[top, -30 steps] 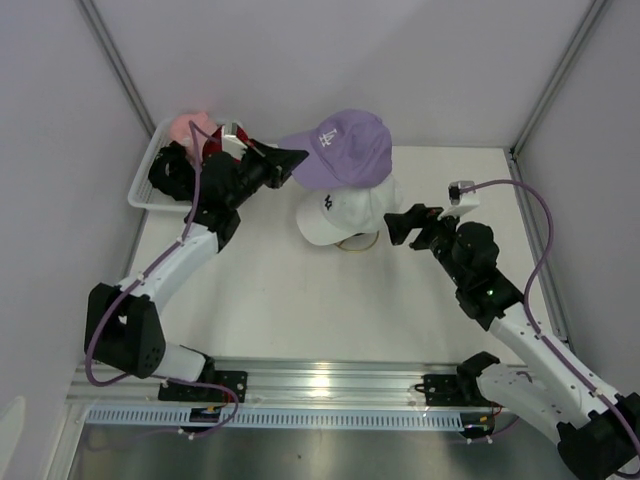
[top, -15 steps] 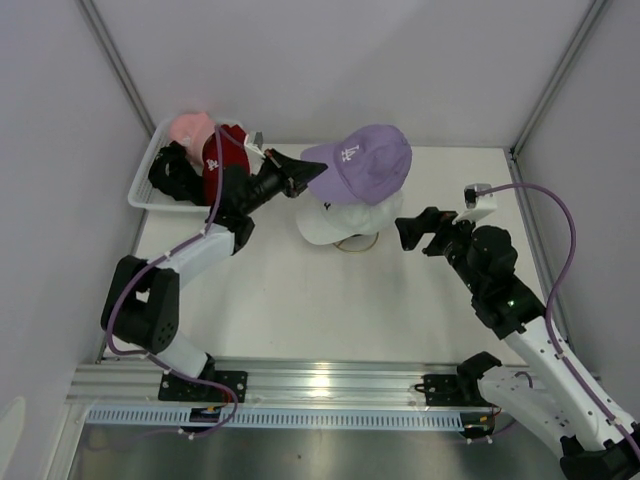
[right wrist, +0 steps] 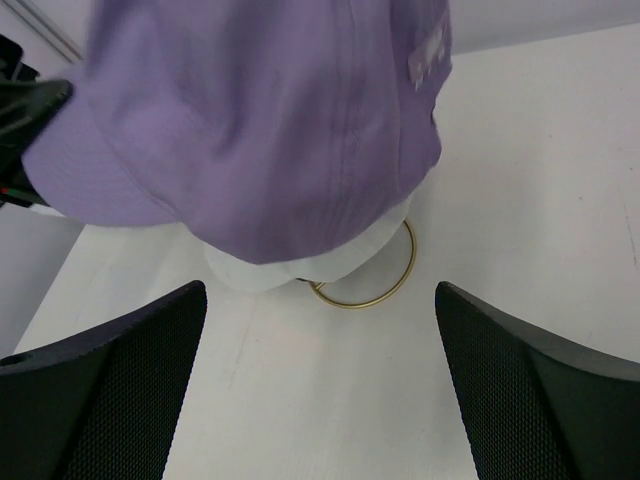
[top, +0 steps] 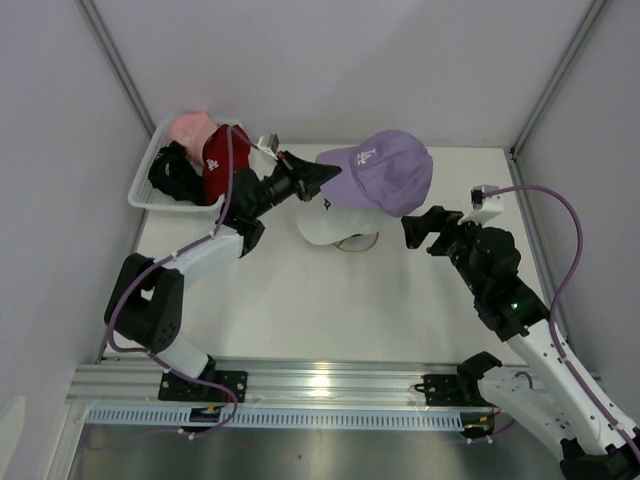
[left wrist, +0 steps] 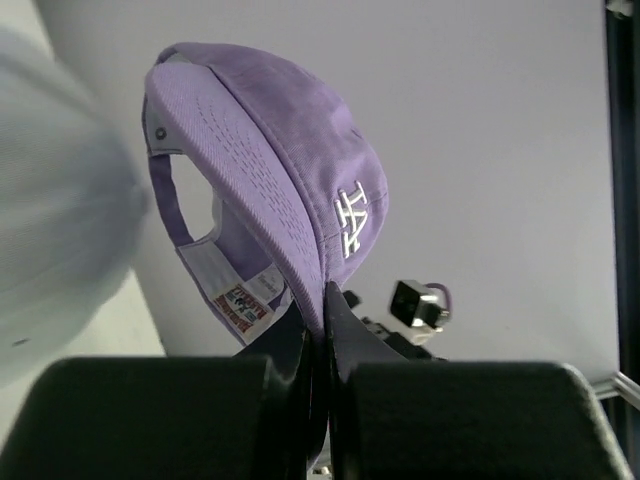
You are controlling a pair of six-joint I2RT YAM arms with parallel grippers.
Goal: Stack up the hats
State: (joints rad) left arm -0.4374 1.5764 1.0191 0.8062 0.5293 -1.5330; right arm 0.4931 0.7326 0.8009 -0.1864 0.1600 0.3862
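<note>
My left gripper (top: 322, 176) is shut on the brim of a lavender cap (top: 390, 170) with a white front logo. It holds the cap in the air above a white cap (top: 320, 226) that sits on a gold wire stand (top: 358, 243). The left wrist view shows the lavender cap (left wrist: 260, 170) pinched between the jaws at its brim edge. My right gripper (top: 425, 228) is open and empty, just right of the stand. The right wrist view shows the lavender cap (right wrist: 260, 120) over the white cap (right wrist: 300, 265). A red cap (top: 215, 165), a pink cap (top: 188, 127) and a black cap (top: 170, 172) lie in the basket.
A white mesh basket (top: 143, 180) stands at the back left corner. The gold stand's ring base (right wrist: 385, 285) rests on the white table. Metal frame posts run up at the back left and back right. A rail crosses the near edge.
My left gripper has carried the lavender cap to the right, still above the white cap. The right gripper has moved slightly right.
</note>
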